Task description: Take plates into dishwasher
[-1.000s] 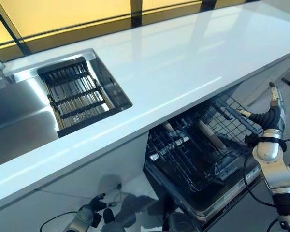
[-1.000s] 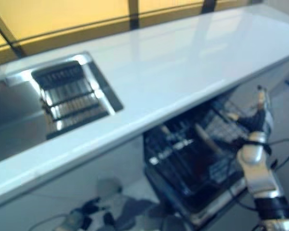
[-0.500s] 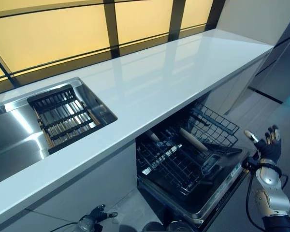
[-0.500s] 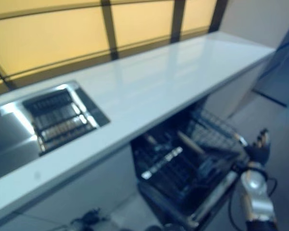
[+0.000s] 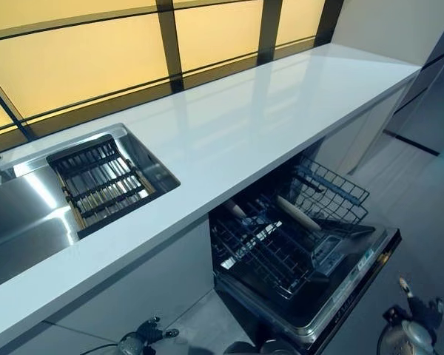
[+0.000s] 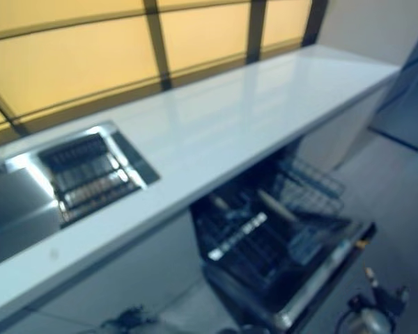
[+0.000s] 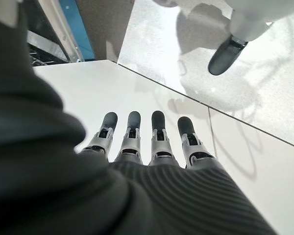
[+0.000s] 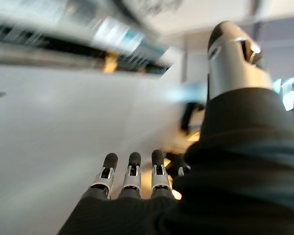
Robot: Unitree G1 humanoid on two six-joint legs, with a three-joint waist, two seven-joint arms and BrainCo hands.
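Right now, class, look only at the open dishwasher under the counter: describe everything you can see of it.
The dishwasher sits under the white countertop, right of the sink. Its door is folded down flat, dark inside with a metallic-looking edge. A dark wire lower rack is pulled out over the door, and a further wire section stands behind it. A pale plate stands on edge in the rack. Neither hand touches it.

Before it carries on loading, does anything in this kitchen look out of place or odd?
Nothing looks spilled or damaged. The dishwasher door is down with the lower rack pulled out. The odd part: no plates show on the countertop or in the sink, and both hands, left hand, right hand, hold nothing.
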